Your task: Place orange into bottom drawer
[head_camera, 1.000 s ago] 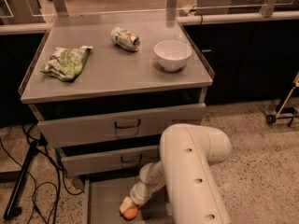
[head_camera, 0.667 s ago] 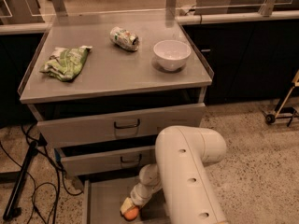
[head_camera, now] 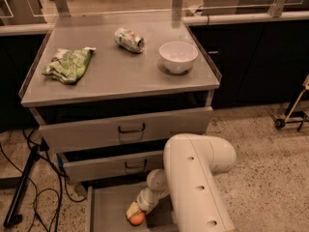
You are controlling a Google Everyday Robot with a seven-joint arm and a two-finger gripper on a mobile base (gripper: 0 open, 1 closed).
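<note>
The orange is a small round bright-orange fruit low in the pulled-out bottom drawer, a grey tray below the two upper drawers. My gripper reaches down into that drawer at the end of the white arm and sits right on top of the orange. The arm's big white link hides the drawer's right part. I cannot tell whether the orange rests on the drawer floor or hangs just above it.
On the cabinet top lie a green-and-white snack bag, a tipped can and a white bowl. The two upper drawers with dark loop handles stand slightly open. Cables and a black stand leg lie on the floor at left.
The white arm link has shifted slightly down. The gripper and orange stay at the same spot in the bottom drawer.
</note>
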